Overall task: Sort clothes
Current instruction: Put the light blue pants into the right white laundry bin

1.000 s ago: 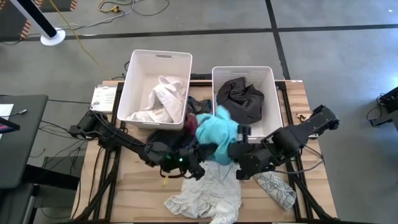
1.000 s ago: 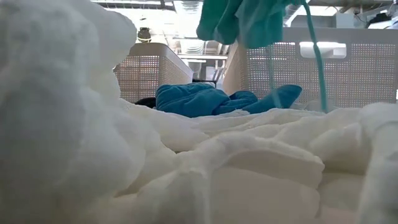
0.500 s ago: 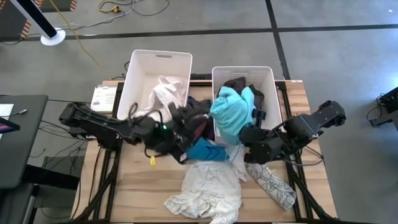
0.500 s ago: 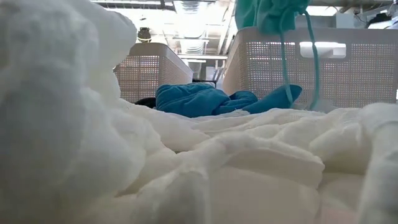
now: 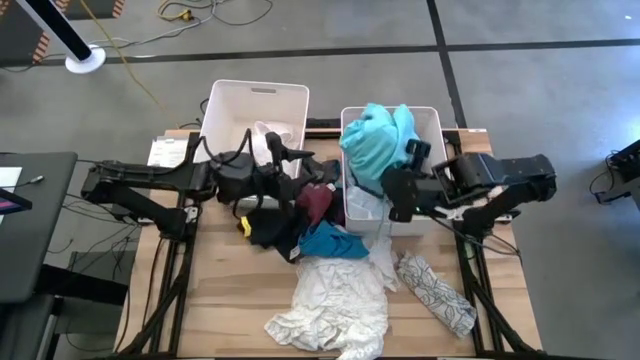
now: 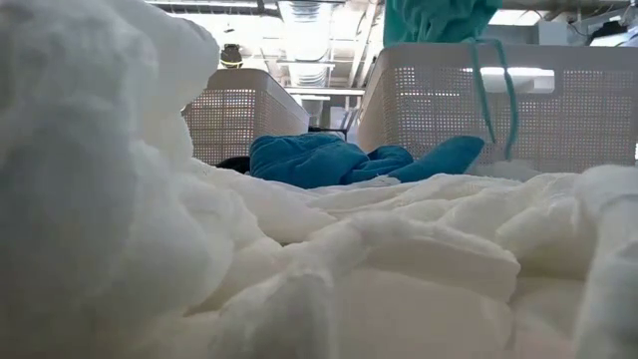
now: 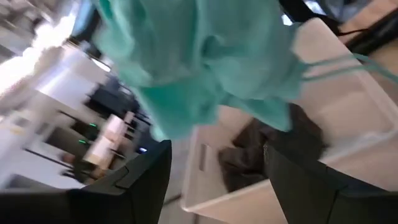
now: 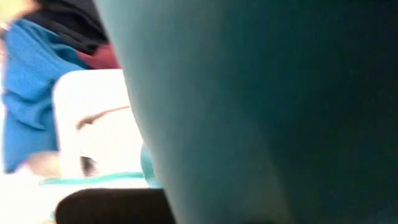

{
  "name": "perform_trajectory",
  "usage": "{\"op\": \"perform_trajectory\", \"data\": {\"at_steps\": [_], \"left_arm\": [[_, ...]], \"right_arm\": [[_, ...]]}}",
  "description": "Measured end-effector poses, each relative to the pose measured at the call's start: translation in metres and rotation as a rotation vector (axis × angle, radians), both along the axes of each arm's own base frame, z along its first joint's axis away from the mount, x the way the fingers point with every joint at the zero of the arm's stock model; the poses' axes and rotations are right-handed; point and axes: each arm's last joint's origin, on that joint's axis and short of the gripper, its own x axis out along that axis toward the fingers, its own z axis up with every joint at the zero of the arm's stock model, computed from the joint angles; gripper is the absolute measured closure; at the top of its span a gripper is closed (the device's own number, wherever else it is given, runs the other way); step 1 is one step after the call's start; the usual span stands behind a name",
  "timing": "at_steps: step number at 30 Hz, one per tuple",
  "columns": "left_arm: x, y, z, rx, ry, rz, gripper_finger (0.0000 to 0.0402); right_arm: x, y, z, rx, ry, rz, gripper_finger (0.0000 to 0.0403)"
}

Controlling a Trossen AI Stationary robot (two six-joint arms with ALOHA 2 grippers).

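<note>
A teal garment (image 5: 380,140) hangs over the right bin (image 5: 432,118), blocking its opening from above. The left bin (image 5: 258,97) is open at twelve o'clock, with a white garment (image 5: 268,142) inside. At table centre, piled clothes (image 5: 310,215) crowd the bins' near sides; bare wood (image 5: 225,300) lies at seven o'clock.

No text, label, brand, number or sign can be read in any of the views. A small white sheet or card (image 5: 166,155) lies at the table's edge beside the white rectangular plastic bin (image 5: 262,93), well away from both sets of jaws, and it bears faint dark marks, too small to make out as words.
</note>
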Motion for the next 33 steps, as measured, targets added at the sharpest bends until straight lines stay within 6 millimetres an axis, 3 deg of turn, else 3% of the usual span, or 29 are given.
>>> {"op": "perform_trajectory", "data": {"at_steps": [9, 18, 33], "left_arm": [[-0.001, 0.029, -0.012, -0.2, 0.056, -0.077, 0.015], [-0.004, 0.055, -0.017, -0.325, 0.075, -0.082, 0.015], [0.005, 0.061, -0.039, -0.454, 0.196, -0.131, 0.015]], "right_arm": [[0.003, -0.034, 0.001, -0.121, 0.102, -0.046, 0.0369], [-0.004, -0.074, -0.001, -0.122, 0.194, -0.181, 0.0369], [-0.006, -0.143, -0.013, 0.089, 0.129, -0.466, 0.0369]]}}
